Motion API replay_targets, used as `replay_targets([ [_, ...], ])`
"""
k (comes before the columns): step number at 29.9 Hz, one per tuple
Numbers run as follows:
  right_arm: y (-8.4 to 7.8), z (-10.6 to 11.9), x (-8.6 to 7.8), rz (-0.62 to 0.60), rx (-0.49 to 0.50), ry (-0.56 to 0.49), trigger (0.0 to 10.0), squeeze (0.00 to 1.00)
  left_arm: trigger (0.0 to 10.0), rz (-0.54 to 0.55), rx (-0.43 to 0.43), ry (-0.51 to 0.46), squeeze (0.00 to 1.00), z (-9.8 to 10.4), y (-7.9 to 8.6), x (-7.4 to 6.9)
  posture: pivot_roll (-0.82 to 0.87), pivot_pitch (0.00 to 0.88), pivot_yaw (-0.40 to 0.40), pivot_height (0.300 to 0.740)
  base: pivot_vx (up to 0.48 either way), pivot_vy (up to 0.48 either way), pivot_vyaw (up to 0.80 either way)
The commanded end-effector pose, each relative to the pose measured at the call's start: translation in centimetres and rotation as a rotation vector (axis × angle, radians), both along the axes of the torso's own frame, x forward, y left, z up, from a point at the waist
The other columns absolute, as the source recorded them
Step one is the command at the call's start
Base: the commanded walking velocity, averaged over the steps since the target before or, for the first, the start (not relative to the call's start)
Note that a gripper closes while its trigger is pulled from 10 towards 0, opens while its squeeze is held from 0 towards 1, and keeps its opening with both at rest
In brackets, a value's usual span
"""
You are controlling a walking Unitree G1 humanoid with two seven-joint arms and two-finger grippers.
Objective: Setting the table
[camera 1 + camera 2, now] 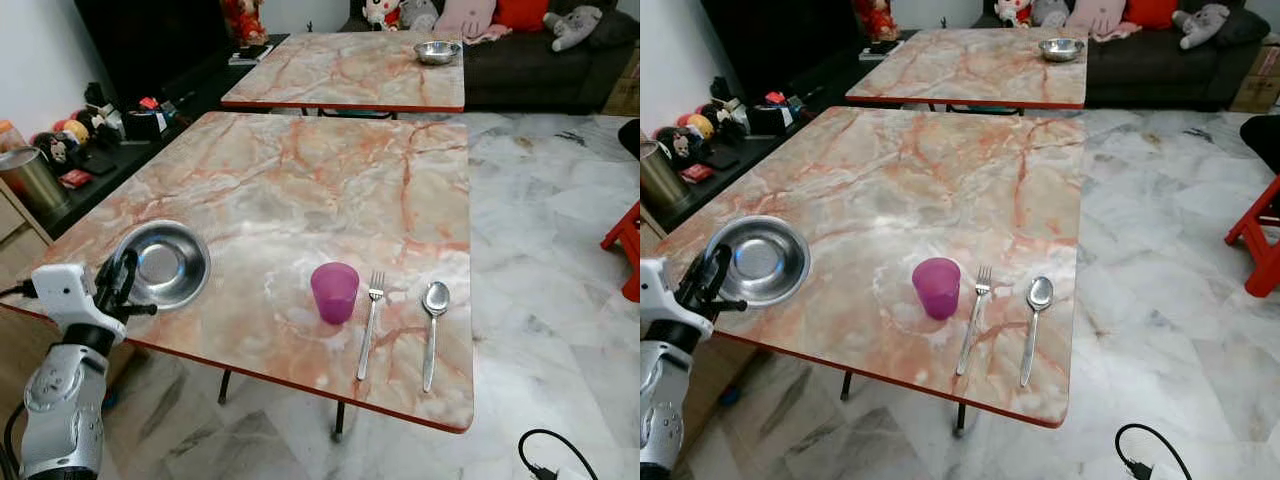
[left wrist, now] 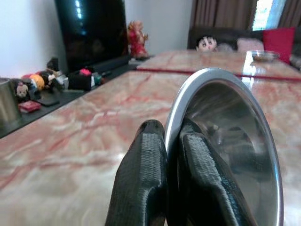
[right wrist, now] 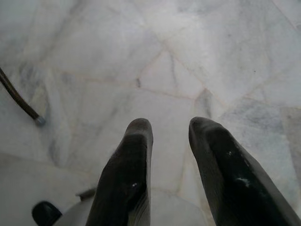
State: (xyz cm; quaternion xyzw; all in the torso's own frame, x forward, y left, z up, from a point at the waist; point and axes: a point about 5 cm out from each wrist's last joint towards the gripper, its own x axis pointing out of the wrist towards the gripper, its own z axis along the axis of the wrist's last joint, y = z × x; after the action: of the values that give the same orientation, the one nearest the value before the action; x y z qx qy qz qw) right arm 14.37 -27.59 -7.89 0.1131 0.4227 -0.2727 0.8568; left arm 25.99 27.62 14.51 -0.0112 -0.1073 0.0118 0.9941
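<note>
A shiny steel bowl [image 1: 165,264] is held tilted above the near left corner of the marble table [image 1: 300,190]. My left gripper [image 1: 118,285] is shut on the bowl's near rim; in the left wrist view its fingers [image 2: 143,179] pinch the thin edge of the bowl [image 2: 235,141]. A purple cup [image 1: 334,292] stands near the front edge, with a fork [image 1: 371,322] and a spoon [image 1: 433,330] lying side by side to its right. My right gripper [image 3: 169,141] hangs over the marble floor, open and holding nothing.
A second marble table [image 1: 350,70] behind holds another steel bowl [image 1: 437,51]. A low shelf with toys and a metal pot [image 1: 30,180] runs along the left. A red stool [image 1: 625,245] stands at the right. A black cable [image 1: 550,455] lies on the floor.
</note>
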Motion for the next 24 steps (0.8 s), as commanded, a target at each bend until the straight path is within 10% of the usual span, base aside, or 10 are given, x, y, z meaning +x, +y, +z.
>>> replay_targets([
  [1, 0.0, -0.1, -0.3, 0.002, -0.002, 0.007, 10.0, 0.00, 10.0, 0.041, 0.038, 0.026, 0.00, 0.3, 0.9, -1.6, 0.01, 0.008, 0.077, 0.740, 0.000, 0.000, 0.00],
  [16, 0.2, -0.1, -0.2, 0.002, 0.000, 0.007, 10.0, 0.00, 10.0, 0.257, 0.023, 0.360, 0.00, -8.1, 4.1, -6.7, 0.01, 0.003, 0.082, 0.740, 0.000, 0.000, 0.00],
  [24, 0.2, -0.1, -0.2, 0.004, 0.000, 0.007, 10.0, 0.00, 10.0, 0.252, 0.085, 0.562, 0.00, -11.6, 3.7, -6.7, 0.01, 0.006, 0.086, 0.740, 0.000, 0.000, 0.00],
])
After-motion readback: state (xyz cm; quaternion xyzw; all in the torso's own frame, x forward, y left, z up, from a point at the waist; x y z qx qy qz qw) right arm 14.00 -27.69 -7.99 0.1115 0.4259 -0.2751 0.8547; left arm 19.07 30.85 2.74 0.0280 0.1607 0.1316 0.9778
